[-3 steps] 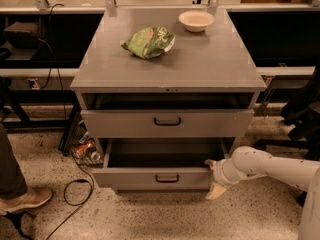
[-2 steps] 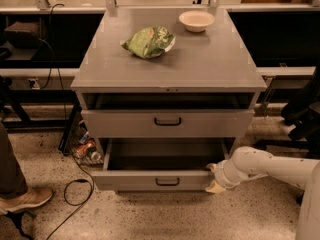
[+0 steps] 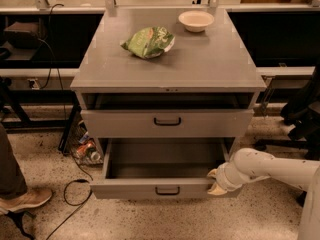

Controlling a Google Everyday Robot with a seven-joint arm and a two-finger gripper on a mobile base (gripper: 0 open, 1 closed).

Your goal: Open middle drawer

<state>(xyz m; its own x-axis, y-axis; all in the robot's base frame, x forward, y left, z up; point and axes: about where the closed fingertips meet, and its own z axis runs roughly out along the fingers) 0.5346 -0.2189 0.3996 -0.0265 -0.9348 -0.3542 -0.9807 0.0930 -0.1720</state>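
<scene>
Middle drawer (image 3: 130, 188) slid farther forward; claw (image 3: 215, 182) at its right corner.

Cream-white gripper (image 3: 216, 182) sits at the front of the grey middle drawer (image 3: 125, 189); its black handle (image 3: 167, 190) lies near.

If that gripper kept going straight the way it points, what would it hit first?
The gripper points left at the right end of the pulled-out middle drawer, so that drawer's front comes first. It seems to be touching it, though depth is unclear.
</scene>
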